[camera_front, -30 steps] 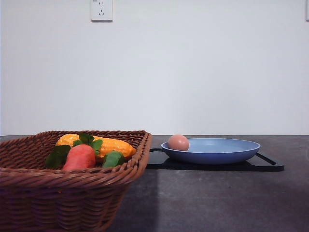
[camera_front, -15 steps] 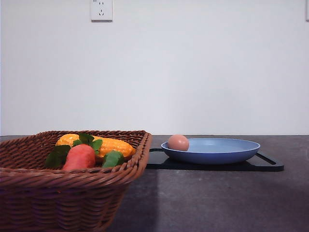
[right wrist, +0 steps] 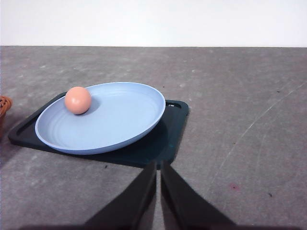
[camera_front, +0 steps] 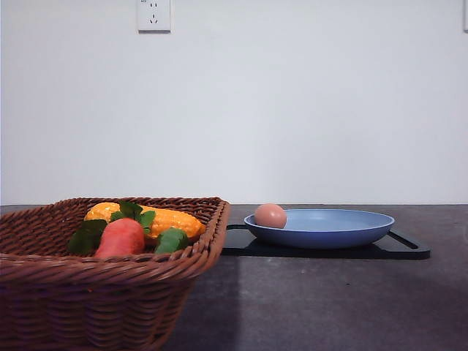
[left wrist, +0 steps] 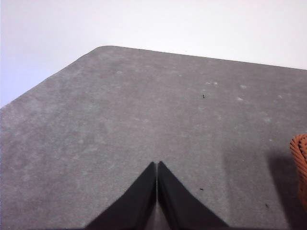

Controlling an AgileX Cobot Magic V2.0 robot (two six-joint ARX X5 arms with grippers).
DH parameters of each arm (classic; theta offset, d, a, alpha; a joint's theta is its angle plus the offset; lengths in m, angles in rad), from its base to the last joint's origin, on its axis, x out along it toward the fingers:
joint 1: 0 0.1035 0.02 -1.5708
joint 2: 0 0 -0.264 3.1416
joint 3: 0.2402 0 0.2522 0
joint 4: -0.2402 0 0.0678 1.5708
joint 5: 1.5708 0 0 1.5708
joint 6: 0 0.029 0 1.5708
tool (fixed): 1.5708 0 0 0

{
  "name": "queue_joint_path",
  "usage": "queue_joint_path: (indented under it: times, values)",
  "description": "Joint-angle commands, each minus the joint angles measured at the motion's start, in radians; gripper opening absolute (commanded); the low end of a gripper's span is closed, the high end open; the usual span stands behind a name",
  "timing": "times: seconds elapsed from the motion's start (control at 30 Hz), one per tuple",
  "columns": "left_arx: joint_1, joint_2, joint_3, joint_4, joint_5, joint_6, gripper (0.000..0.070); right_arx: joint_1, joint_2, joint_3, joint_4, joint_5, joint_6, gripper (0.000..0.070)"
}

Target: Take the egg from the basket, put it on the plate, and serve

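1. So the small smooth pinkish light-brown egg (camera_front: 270, 216) sits in the large round matte blue plate (camera_front: 344, 232), tucked against the rim at about 9 o'clock in the front view. From the right wrist camera the egg (right wrist: 77, 100) rests on the plate's (right wrist: 120, 120) inner slope, touching it.
2. The plate sits on a flat black rectangular tray (camera_front: 406, 248), which lies on the dark grey tabletop (camera_front: 329, 307).
3. The wide dark brown woven wicker basket (camera_front: 110, 292) is just beside the tray, off toward 9 o'clock from the plate. Inside it are an orange-red carrot with green leaves (camera_front: 121, 235), a yellow corn cob (camera_front: 172, 220) behind that, and a small green piece (camera_front: 171, 240).
4. Left gripper (left wrist: 157, 165): black jaws pressed together, nothing between them, over bare tabletop (left wrist: 144, 110), with a sliver of basket rim (left wrist: 300, 163) at the frame edge.
5. Right gripper (right wrist: 158, 165): jaws clenched with only a hairline gap, empty, hovering near the tray's (right wrist: 168, 139) edge, apart from the plate.
6. White wall behind, with a white power socket (camera_front: 153, 14) up at 11 o'clock.
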Motion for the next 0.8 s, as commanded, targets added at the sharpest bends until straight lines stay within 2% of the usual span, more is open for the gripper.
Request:
queue_joint_path:
  times: [0.0,0.77]
  values:
    - [0.001,-0.001,-0.028,0.000,0.005,-0.002,0.0000,0.000,-0.001,-0.006,0.003,0.002,0.013,0.0000]
    - [0.001,-0.001,-0.028,0.000,0.005,-0.002,0.0000,0.000,-0.001,-0.006,0.003,0.002,0.013,0.0000]
